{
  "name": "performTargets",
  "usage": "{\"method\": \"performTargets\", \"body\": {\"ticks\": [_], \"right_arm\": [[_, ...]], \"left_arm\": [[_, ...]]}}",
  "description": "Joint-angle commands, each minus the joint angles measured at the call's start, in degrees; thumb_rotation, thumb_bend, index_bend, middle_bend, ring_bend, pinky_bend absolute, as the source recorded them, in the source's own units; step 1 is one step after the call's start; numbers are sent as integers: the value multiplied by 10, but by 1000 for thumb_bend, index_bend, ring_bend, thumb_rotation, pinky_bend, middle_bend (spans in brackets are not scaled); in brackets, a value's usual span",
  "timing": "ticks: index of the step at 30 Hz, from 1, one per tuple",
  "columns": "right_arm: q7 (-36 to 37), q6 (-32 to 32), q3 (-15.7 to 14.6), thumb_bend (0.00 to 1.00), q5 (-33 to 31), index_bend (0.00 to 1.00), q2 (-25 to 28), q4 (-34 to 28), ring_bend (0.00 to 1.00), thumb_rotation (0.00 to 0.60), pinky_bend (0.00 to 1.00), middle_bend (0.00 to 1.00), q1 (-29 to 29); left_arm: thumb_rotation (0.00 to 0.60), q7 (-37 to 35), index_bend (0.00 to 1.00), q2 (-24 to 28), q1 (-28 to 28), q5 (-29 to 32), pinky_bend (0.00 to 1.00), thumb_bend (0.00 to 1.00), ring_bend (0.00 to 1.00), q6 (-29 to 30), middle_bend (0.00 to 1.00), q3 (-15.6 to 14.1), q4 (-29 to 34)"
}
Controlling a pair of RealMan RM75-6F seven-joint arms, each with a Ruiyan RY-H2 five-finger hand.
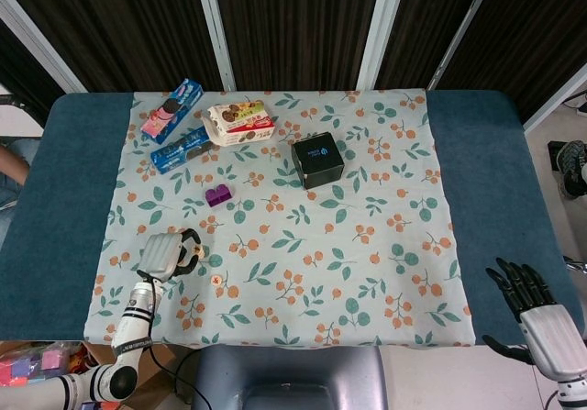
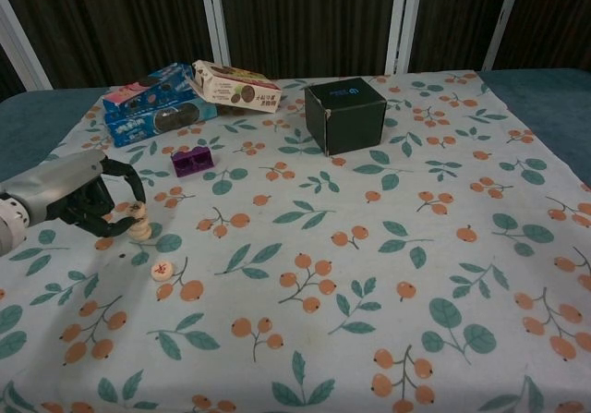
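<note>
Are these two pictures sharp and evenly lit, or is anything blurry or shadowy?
Head view: even, soft light, all sharp, with only a faint shadow by the black box. Chest view: sharp over the cloth, the left hand slightly soft at the frame's edge, dim curtains behind; the small round pieces by its fingers stay legible.

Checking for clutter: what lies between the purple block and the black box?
Nothing but bare floral cloth: the chest view shows the stretch from the purple block to the black box free of objects.
</note>
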State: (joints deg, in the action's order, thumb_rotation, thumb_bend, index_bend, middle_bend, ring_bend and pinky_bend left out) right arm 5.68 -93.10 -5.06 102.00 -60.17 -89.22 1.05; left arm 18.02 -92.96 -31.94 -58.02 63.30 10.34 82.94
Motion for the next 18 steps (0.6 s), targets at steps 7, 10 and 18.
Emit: {"method": "performTargets", "body": {"ticks": [7, 10, 18], "right_arm": [[0, 0, 0, 142, 1, 0, 0, 1, 0, 600, 0, 0, 0], [1, -1, 0, 142, -1, 0, 0, 1, 0, 600, 0, 0, 0], [-1, 0, 0, 142, 0, 0, 0, 0, 0, 600, 0, 0, 0]], "left_arm": [[600, 1, 467, -11, -1, 4, 1000, 392, 1000, -4, 1000, 2, -18], [600, 2, 464, -11, -1, 4, 1000, 393, 1000, -5, 1000, 2, -18], [600, 5, 446, -11, 0, 6, 1000, 393, 1000, -8, 1000, 0, -16]]}}
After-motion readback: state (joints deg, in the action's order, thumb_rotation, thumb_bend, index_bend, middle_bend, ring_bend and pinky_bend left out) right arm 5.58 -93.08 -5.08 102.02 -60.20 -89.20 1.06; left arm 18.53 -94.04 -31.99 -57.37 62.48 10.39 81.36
